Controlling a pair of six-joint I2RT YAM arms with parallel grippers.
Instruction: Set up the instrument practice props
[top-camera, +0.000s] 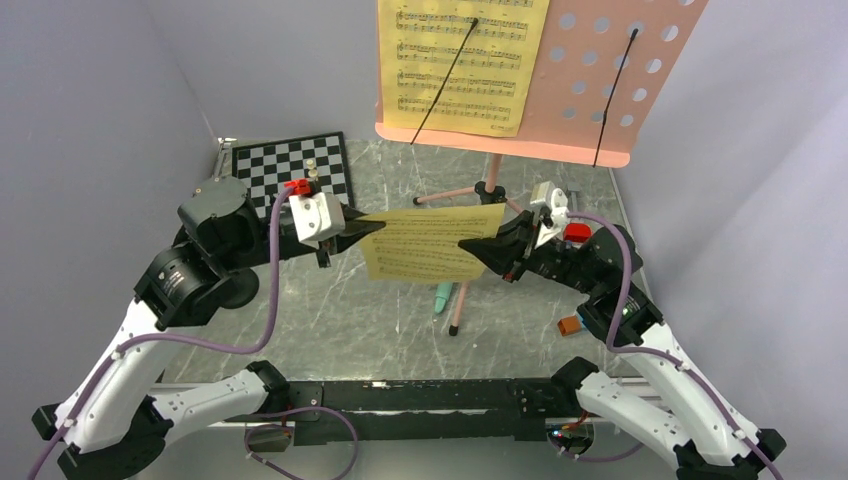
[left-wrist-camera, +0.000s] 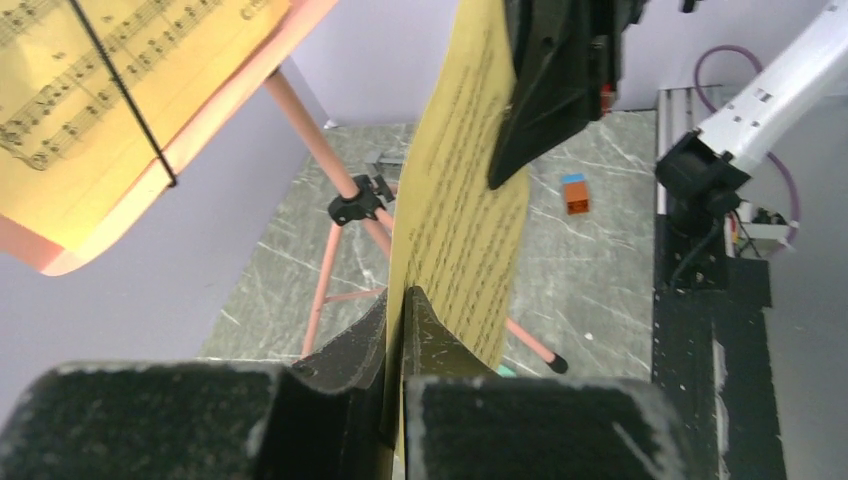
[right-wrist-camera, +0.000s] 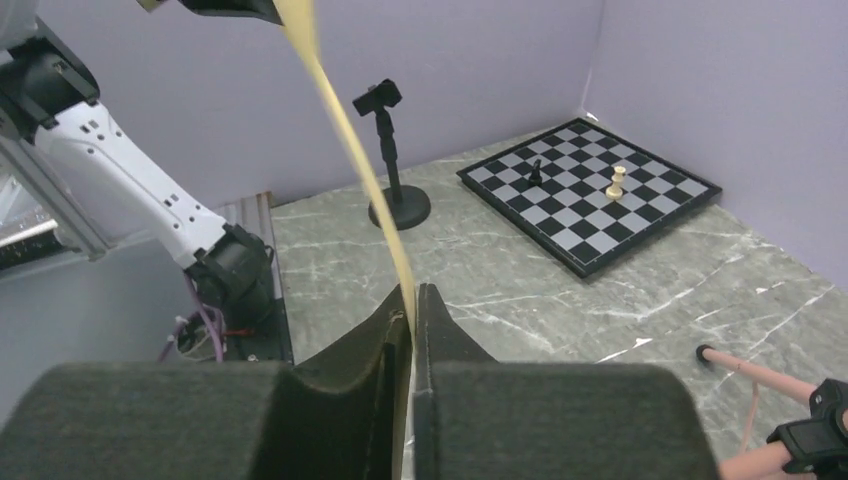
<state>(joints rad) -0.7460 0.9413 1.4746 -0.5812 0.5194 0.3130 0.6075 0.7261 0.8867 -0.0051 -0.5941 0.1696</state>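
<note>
At centre frame, a yellow sheet (top-camera: 432, 245) is clamped at opposite edges by the left gripper (top-camera: 377, 225) and right gripper (top-camera: 464, 243).

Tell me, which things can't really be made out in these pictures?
1. Mint-green microphone-like tube: top view, only its near end shows; the yellow printed sheet-music page, pinched by the left gripper and right gripper, covers the rest.
2. Pink perforated music stand: top view, upper part cut off by the picture's top edge.
3. Notes on that page: too small to read in the top view, edge-on in the right wrist view.
</note>
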